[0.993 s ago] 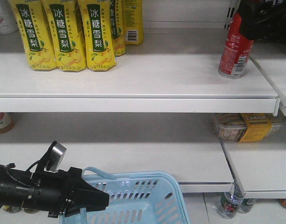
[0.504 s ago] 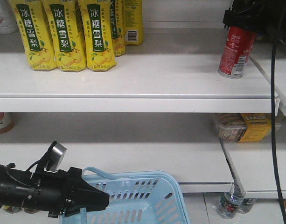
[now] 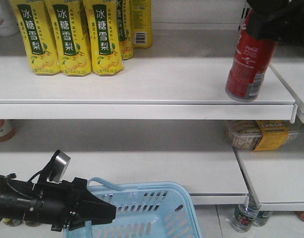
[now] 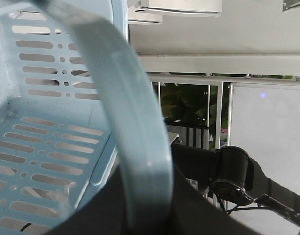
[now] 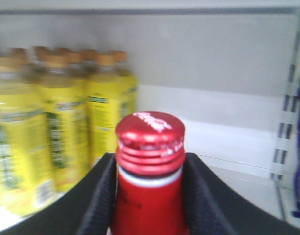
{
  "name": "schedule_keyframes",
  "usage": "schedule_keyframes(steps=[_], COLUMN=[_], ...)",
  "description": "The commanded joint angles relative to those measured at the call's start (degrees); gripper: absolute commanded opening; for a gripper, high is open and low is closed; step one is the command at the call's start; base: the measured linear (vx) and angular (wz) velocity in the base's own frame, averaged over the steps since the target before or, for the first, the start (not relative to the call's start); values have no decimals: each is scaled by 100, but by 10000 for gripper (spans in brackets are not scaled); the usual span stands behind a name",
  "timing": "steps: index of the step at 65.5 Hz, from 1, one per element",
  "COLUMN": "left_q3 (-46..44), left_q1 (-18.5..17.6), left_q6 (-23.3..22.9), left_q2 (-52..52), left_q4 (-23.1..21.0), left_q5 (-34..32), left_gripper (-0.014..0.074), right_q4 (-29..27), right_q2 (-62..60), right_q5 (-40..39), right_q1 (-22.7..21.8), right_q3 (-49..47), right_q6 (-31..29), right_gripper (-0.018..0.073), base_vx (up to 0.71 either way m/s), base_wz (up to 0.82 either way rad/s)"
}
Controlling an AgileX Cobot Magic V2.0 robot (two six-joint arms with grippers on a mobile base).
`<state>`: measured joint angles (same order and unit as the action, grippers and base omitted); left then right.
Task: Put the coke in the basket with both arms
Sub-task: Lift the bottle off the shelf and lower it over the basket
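The coke (image 3: 248, 62), a slim red can with white script, leans with its top to the right over the front part of the upper shelf (image 3: 142, 82). My right gripper (image 3: 273, 22) is shut on its upper part. In the right wrist view the black fingers (image 5: 103, 196) press both sides of the coke (image 5: 150, 186) just below its ribbed red cap. The light blue basket (image 3: 156, 208) hangs at the bottom of the front view. My left gripper (image 3: 99, 213) is shut on its handle (image 4: 135, 122), which crosses the left wrist view.
Yellow pear-drink bottles (image 3: 67, 37) stand at the upper shelf's left. A packaged snack (image 3: 258, 135) lies on the middle shelf at the right. Bottles (image 3: 243, 218) stand on the floor under the right shelf. A shelf divider rail (image 3: 288, 84) runs right of the coke.
The coke has come forward toward the shelf's front edge and tilted in my right gripper. The left arm and the basket have stayed put.
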<state>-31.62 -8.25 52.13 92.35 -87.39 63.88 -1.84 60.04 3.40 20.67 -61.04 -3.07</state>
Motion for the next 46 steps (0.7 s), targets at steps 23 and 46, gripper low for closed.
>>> schedule_keyframes(steps=[23, 46], left_q3=[-90, -90], left_q1=[-24, -24], left_q6=[41, 41], left_q2=[-204, -204], left_q4=[-435, -435], left_q5=[400, 400], left_gripper=[-6, -6], right_q4=[-1181, -1729], right_q2=[-1227, -2], right_q5=[-61, -289], right_q1=[1652, 2498], right_q3=[1639, 2518], right_q6=[92, 136], right_gripper=[-5, -5], base_vx=[0, 0], base_wz=[0, 0])
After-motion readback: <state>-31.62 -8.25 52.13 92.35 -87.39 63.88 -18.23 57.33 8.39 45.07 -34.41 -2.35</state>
